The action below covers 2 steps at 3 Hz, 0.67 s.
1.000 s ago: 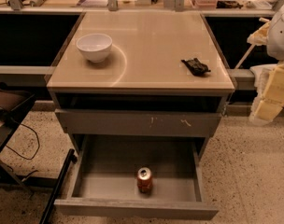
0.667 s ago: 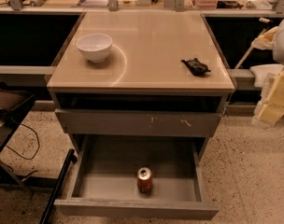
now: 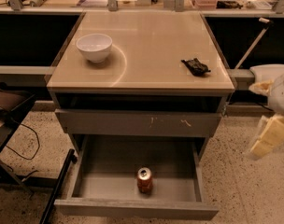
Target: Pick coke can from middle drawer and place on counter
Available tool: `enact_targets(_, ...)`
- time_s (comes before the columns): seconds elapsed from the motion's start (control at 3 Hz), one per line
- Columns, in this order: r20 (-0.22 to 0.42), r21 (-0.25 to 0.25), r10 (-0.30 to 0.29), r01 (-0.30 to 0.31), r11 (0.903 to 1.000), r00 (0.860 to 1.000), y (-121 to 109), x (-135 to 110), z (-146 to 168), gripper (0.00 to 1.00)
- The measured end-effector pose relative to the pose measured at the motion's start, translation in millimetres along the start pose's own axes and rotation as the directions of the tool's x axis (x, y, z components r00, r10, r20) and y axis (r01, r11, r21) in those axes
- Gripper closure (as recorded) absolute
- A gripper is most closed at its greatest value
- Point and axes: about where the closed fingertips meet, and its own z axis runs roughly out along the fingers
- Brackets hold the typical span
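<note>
The coke can (image 3: 145, 180) stands upright on the bare grey floor of the open middle drawer (image 3: 104, 183), near the drawer's front and about mid-width. Above it is the glossy tan counter (image 3: 151, 41). My gripper (image 3: 267, 138), a pale yellowish piece below the white arm, hangs at the far right of the view. It is outside the cabinet, well right of and above the can, touching nothing.
A white bowl (image 3: 94, 46) sits on the counter's left side and a small black object (image 3: 195, 66) on its right. A shut scratched drawer front (image 3: 137, 123) overhangs the open drawer. A chair (image 3: 6, 111) and a black bar (image 3: 58, 185) stand at left.
My gripper and arm have dropped lower along the right edge of the view. The can, bowl and drawer have not moved.
</note>
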Motion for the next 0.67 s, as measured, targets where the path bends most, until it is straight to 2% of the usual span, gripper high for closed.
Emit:
enact_targets(0.33, 0.001, -0.108, 0.052, -0.052, 0.9928, 0.999, 24, 34, 73, 0.00)
enact_targets(0.67, -0.026, -0.224, 0.093, -0.097, 0.9698, 0.995, 52, 60, 137, 0.00)
